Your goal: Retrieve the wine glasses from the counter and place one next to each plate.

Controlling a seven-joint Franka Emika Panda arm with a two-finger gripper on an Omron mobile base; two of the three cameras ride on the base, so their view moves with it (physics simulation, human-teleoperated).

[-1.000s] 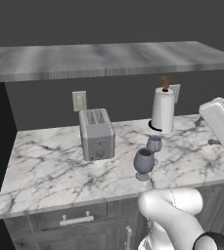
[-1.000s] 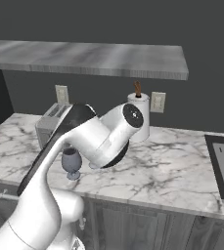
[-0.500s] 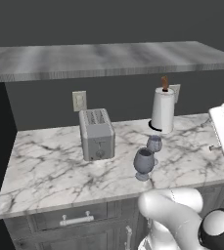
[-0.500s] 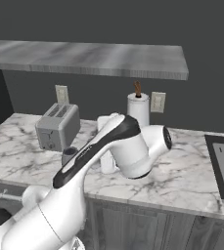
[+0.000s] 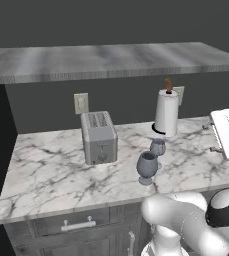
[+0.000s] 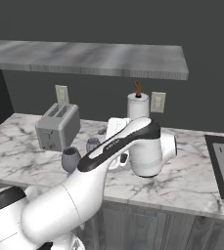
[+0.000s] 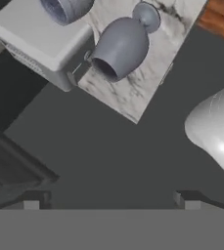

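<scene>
Two smoky grey-blue wine glasses stand upright on the marble counter (image 5: 51,180), the nearer one (image 5: 147,167) just in front of the farther one (image 5: 157,147). In the right base view they are the near glass (image 6: 71,158) and the far glass (image 6: 93,145). My gripper (image 5: 211,138) hovers above the counter, well to the right of both glasses, open and holding nothing. The rolled hand view has the finger tips (image 7: 187,199) wide apart, with one wine glass (image 7: 123,41) and the other glass's rim (image 7: 67,10) far ahead. The plates are out of view.
A silver toaster (image 5: 99,137) stands left of the glasses. A paper towel roll (image 5: 166,114) is behind them, by the wall. A grey wooden wall shelf (image 5: 111,60) hangs over the counter. A dark sink (image 6: 223,166) is set in at the right.
My arm's elbow has swung to the right across the right base view, and the hand has turned a little at the counter's right end. The wine glasses have not moved.
</scene>
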